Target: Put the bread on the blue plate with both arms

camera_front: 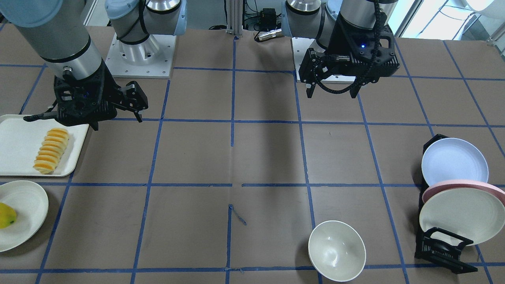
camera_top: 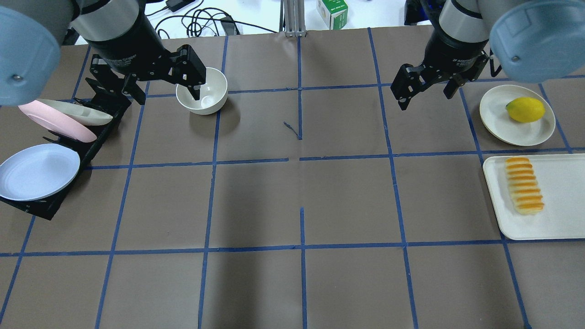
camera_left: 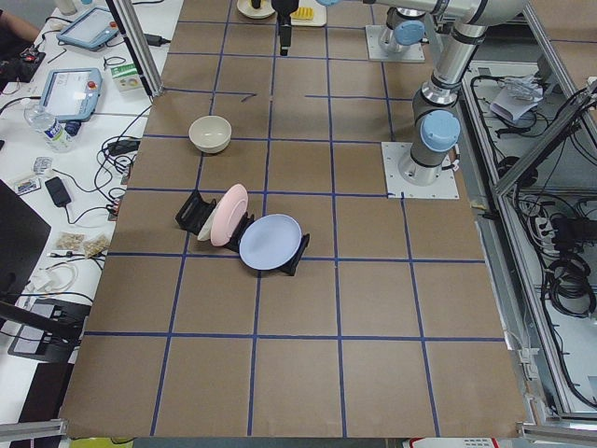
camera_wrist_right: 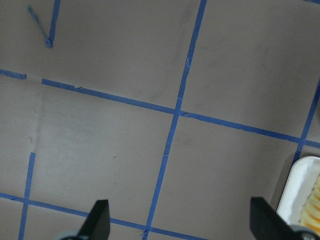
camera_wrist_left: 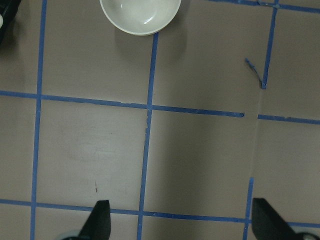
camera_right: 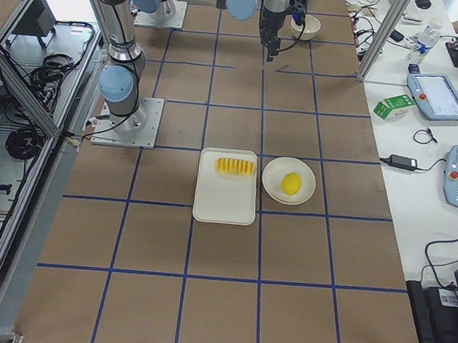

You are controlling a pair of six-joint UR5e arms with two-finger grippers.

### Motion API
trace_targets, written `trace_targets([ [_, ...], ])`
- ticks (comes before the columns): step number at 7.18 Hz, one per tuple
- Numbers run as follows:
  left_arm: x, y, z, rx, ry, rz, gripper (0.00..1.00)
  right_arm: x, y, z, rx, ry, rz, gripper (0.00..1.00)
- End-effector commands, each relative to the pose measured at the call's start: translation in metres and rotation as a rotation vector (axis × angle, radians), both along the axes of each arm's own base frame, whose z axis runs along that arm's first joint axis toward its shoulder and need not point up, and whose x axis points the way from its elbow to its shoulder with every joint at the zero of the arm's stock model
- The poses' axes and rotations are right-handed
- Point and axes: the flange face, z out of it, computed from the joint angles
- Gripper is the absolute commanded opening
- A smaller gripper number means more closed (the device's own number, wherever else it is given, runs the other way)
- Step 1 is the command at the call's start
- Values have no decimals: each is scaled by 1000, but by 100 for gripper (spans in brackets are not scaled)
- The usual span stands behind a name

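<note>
Both grippers hang wide open and empty above the table: you see the left gripper (camera_top: pixel 167 90) at the overhead view's upper left and the right gripper (camera_top: pixel 425 98) at its upper right. Your bread (camera_top: pixel 524 185) lies on the white tray (camera_top: pixel 564 214) at the right edge. The blue plate (camera_top: pixel 39 171) leans in the black rack (camera_top: pixel 41 209) at far left.

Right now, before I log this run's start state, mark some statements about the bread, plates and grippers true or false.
1. The bread lies on the white tray. True.
2. The blue plate lies flat beside the bread. False: it leans in the black rack.
3. The right gripper holds the bread. False: it is open and empty.
4. The yellow fruit sits on a cream plate. True.
5. The left gripper is open. True.
</note>
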Motion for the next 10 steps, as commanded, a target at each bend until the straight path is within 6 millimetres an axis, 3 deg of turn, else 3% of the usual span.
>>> trace_targets([
  [1, 17, -9, -5, 3, -23, -20, 100, 0, 0, -2, 4, -1, 0, 100],
  [4, 25, -10, -7, 8, -21, 6, 100, -4, -1, -7, 24, 12, 0, 100],
  [5, 32, -6, 2, -10, -24, 5, 100, -32, 0, -21, 87, 19, -40, 100],
  [6, 75, -10, 7, -17, -30, 80, 100, -102, 5, -52, 170, -15, -133, 100],
  [7, 138, -9, 12, -23, -28, 204, 100, -156, 16, -89, 203, -53, -108, 100],
  [9, 260, 3, 18, -37, -28, 418, 100, -193, 34, -154, 171, -15, -3, 100],
  [10, 326, 16, 6, -13, -21, 522, 100, -219, 43, -186, 159, 10, -17, 100],
])
